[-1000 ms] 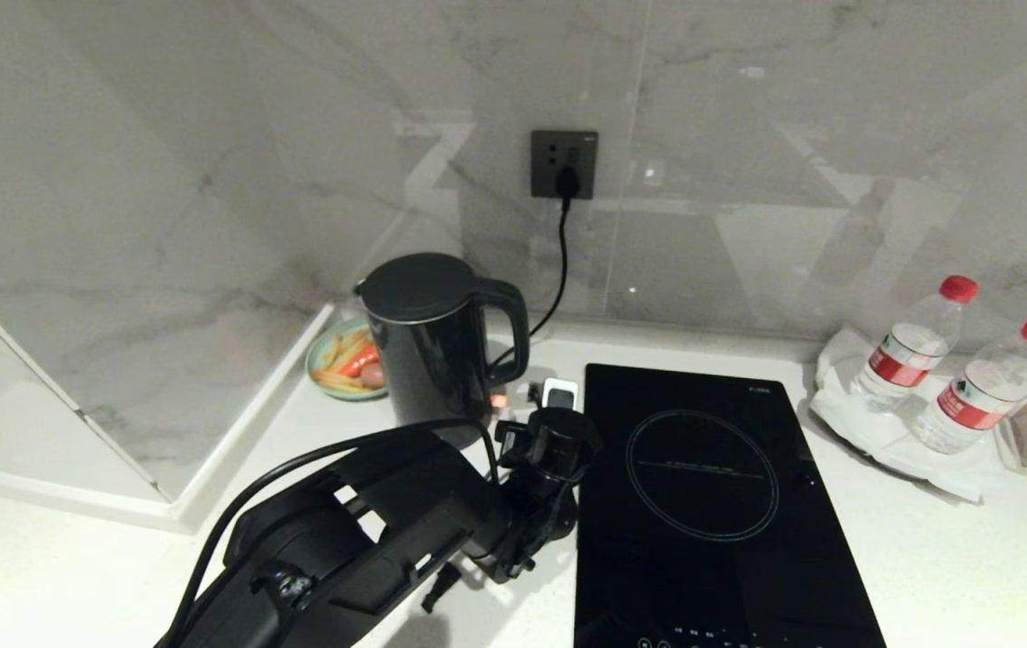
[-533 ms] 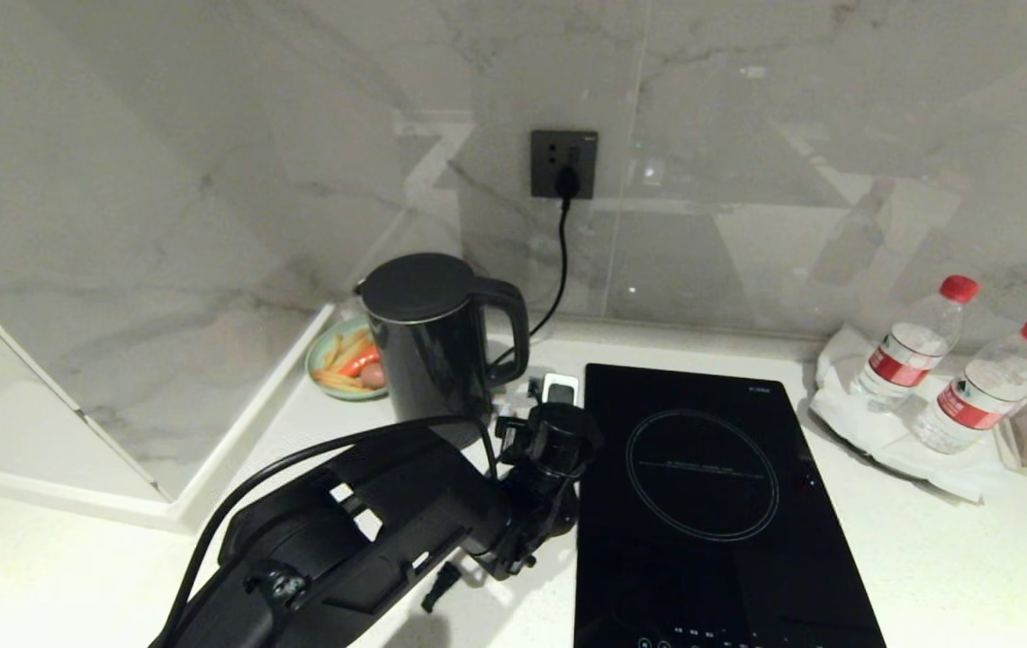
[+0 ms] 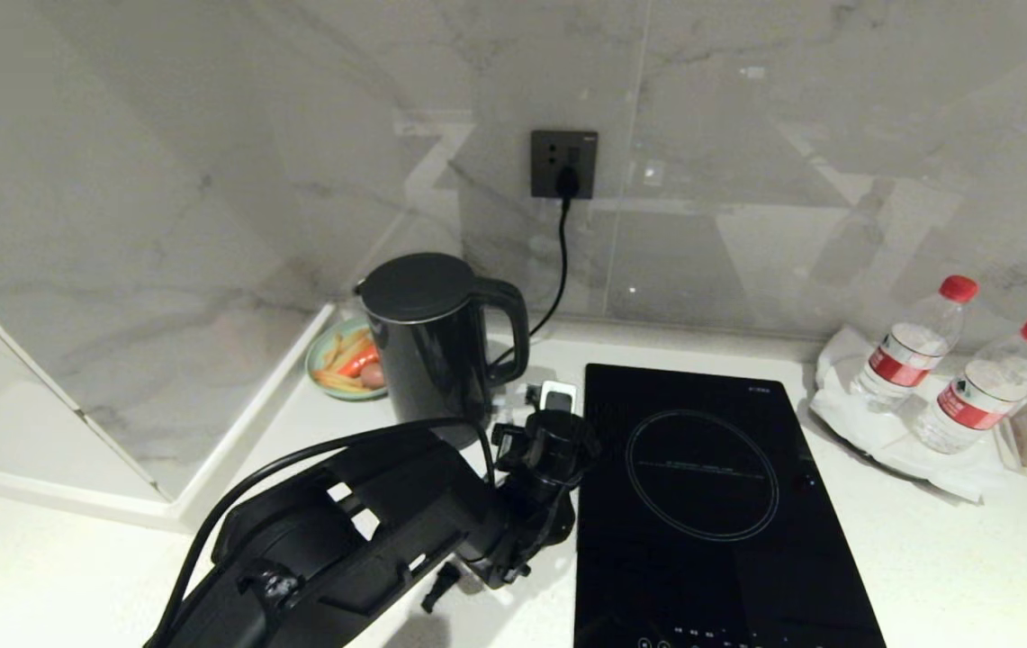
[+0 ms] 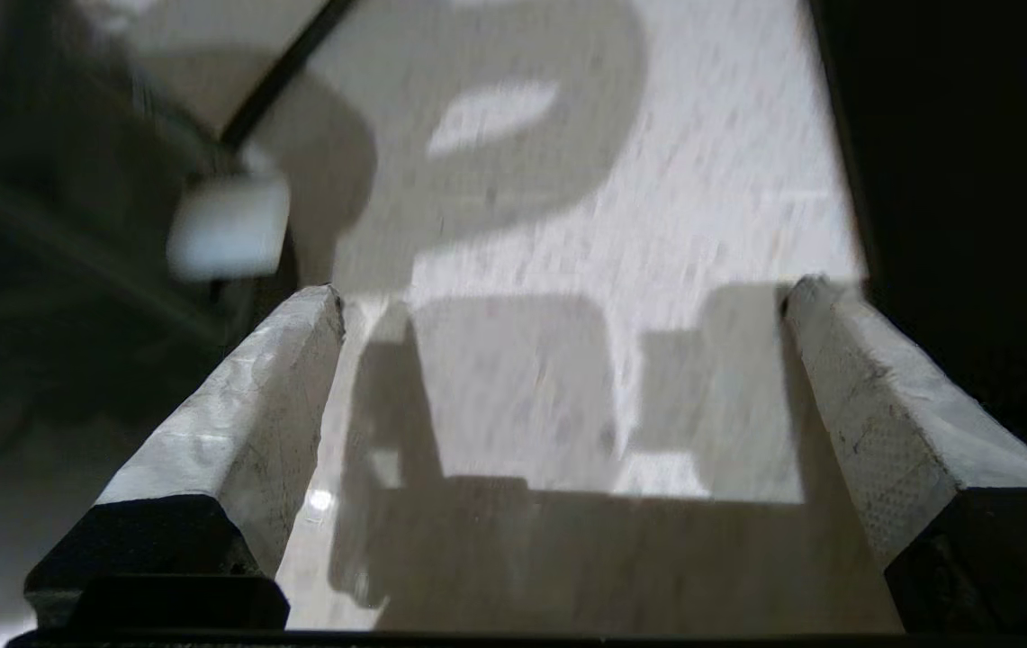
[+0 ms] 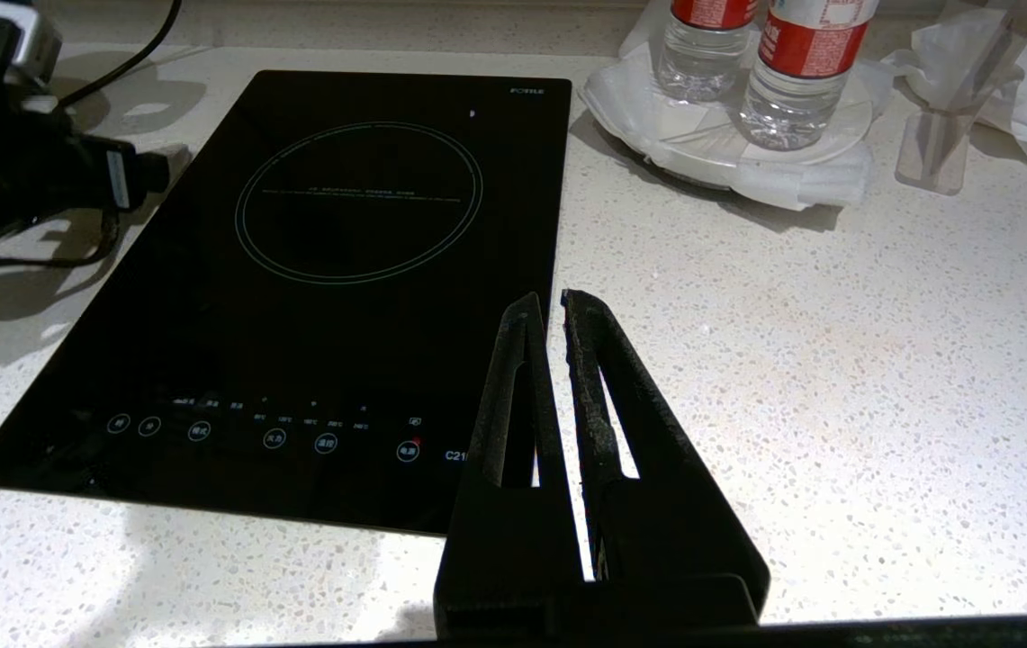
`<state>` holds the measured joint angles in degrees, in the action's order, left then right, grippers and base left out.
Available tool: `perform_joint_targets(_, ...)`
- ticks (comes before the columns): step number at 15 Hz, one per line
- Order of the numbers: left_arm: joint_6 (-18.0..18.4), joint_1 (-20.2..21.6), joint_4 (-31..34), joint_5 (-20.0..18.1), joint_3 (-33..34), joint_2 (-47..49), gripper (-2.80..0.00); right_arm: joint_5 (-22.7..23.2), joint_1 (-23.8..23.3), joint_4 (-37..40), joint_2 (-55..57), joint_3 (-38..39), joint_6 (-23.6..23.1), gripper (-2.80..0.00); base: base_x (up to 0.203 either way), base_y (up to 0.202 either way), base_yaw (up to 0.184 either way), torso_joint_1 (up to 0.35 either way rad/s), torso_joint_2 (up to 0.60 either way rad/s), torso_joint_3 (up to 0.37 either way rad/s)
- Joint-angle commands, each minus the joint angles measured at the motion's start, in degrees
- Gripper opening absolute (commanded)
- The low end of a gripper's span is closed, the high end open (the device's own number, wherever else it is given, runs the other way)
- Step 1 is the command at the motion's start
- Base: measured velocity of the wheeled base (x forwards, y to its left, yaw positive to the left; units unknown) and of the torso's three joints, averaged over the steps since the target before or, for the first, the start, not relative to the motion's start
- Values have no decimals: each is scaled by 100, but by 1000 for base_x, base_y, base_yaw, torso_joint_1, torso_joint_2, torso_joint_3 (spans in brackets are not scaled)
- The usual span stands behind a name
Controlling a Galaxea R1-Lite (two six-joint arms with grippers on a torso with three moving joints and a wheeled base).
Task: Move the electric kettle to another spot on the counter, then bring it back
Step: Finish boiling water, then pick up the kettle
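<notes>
Kettle (image 3: 430,337): we find it glossy black, upright, loop handle facing the hob (image 3: 711,504). Only our wrist view reveals the left gripper (image 4: 558,297) spread wide over counter (image 4: 657,225); right gripper (image 5: 547,306) nearly closed, empty.

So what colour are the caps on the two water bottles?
Red. Both water bottles have red caps, seen best in the head view.

left claw (image 4: 558,297): spread wide, empty | below: counter (image 4: 702,198) | beside: black hob (image 4: 963,162)
</notes>
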<state>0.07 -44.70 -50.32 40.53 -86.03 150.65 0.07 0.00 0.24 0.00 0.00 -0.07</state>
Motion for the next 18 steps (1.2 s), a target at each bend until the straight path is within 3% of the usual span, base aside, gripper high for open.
perform_joint_targets(1,-40,-75,-126,20,538,-258,0,2,0,2,9,0,-1,-280,0,0,0,0,0,0)
perform_joint_targets(10,-251,-525,-660,16,2556,-2285,0,1,0,2,9,0,-1,-280,0,0,0,0,0,0)
perform_joint_targets(13,-254,-569,-633,34,2497,-2561,0,1,0,2,9,0,-1,-280,0,0,0,0,0,0)
perform_joint_targets(18,-252,-566,-249,34,1665,-2421,0,1,0,2,9,0,-1,-280,0,0,0,0,0,0)
